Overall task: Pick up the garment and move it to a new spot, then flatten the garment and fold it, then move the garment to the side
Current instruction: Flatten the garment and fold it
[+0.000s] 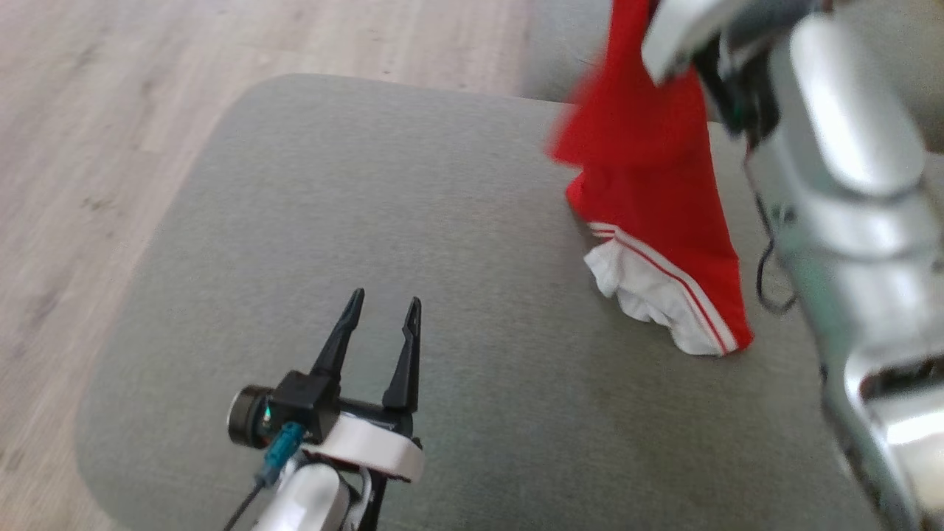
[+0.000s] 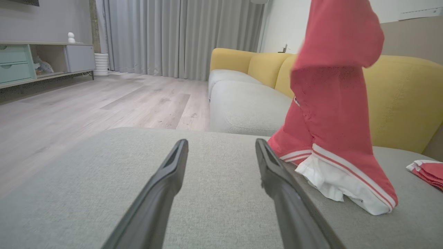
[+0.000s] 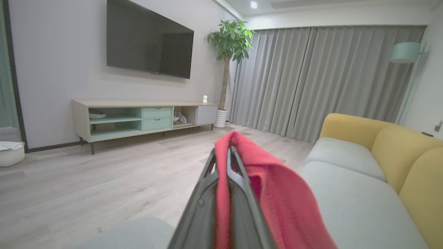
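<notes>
Head view: red fabric garment with white striped hem [image 1: 649, 184] hangs from the right gripper at top right. Its lower hem is bunched and touches the grey upholstered ottoman cushion [image 1: 369, 221] near the right edge.

Right wrist view: right gripper [image 3: 223, 154] is clamped on a fold of the red cloth [image 3: 273, 186], with fabric draped over the right-hand finger. The pinch looks deep, not a tip hold.

Left gripper [image 1: 386, 299] has its jaws wide apart and empty, low over the near-left part of the cushion, well apart from the garment. The left wrist view puts the white hem [image 2: 332, 103] just right of its right-hand finger [image 2: 277, 180].

Step, as I read it: carrying the garment to a new spot. Notes:
- Raise until the hem clears the cushion, or drag on purpose toward centre so the hem lays out flat behind the pull. A half-lift would likely just roll the hem under.
- Aim for the bare middle of the cushion, which leaves room for flattening on all sides.
- Lower slowly, hem first, then lay the top away from it. Don't drop it in a heap.
- Bring the left gripper in on the striped hem corner once it's down.
- A second folded red-and-white garment [image 2: 427, 171] lies at the far right; keep off it.
</notes>
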Controlling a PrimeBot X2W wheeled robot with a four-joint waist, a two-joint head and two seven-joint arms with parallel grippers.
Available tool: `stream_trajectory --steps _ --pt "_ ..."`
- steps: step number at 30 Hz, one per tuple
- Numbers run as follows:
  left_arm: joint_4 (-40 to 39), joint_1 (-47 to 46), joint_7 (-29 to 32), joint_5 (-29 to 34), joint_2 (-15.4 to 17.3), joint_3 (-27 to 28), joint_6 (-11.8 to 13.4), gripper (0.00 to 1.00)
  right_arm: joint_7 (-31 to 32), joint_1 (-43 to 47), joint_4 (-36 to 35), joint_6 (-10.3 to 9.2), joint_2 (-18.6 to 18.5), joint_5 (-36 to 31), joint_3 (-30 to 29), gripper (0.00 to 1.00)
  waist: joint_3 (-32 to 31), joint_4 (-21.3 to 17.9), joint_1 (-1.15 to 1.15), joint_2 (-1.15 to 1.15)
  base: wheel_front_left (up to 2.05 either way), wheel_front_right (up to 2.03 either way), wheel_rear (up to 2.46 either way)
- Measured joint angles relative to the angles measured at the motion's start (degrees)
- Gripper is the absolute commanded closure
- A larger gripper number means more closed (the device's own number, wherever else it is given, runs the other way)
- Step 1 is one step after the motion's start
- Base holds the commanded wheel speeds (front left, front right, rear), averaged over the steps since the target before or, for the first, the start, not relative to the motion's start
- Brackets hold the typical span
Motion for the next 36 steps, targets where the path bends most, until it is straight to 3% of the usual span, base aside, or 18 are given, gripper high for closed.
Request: stream_trajectory --steps 7,13,18,25,26,27,31,36 --pt "0.42 2.85 0.0 1.1 -1.15 2.01 -0.96 0.0 -6.25 -14.32 10.15 0.0 0.2 4.42 0.78 1.0 -1.09 4.05 0.0 0.0 0.0 0.0 0.0" --pt "0.22 3.31 0.0 2.56 -1.07 5.1 -1.02 0.0 -11.47 -20.0 19.85 0.0 0.07 0.89 -7.65 1.0 -1.43 2.43 0.0 0.0 0.0 0.0 0.0" --pt "0.04 3.28 0.0 3.66 -1.08 5.88 -2.01 0.0 -12.22 -13.29 26.76 0.0 -3.83 -1.44 -13.8 1.0 -0.77 -0.37 0.0 0.0 0.0 0.0 0.0" --pt "0.14 2.94 0.0 5.1 -1.04 7.14 -3.28 0.0 -14.22 6.33 34.97 0.0 -9.28 -4.85 -18.35 1.0 1.74 -3.98 0.01 0.0 0.0 0.0 0.0" --pt "0.21 2.79 0.0 5.22 -1.04 7.15 -3.53 0.0 -14.55 8.05 35.7 0.0 -9.64 -5.69 -18.92 0.92 2.18 -4.42 0.02 0.0 0.0 0.0 0.0" --pt "0.26 2.53 0.0 5.35 -1.05 7.14 -3.55 0.0 -15.02 9.26 36.06 0.0 -9.79 -6.15 -20.02 0.0 2.59 -4.82 0.01 0.0 0.0 0.0 0.0" --pt "0.47 0.26 0.0 6.04 -1.11 7.33 -4.05 0.0 -17.91 9.65 35.34 0.0 -8.68 -9.6 -22.29 0.0 3.78 -6.67 0.01 0.0 0.0 0.0 0.0" --pt "0.93 -0.11 0.0 6.11 -1.15 7.57 -4.46 0.0 -19.57 10.06 29.19 0.0 -3.88 -11.21 -23.18 0.0 3.38 -8.37 0.01 0.0 0.0 0.0 0.0"
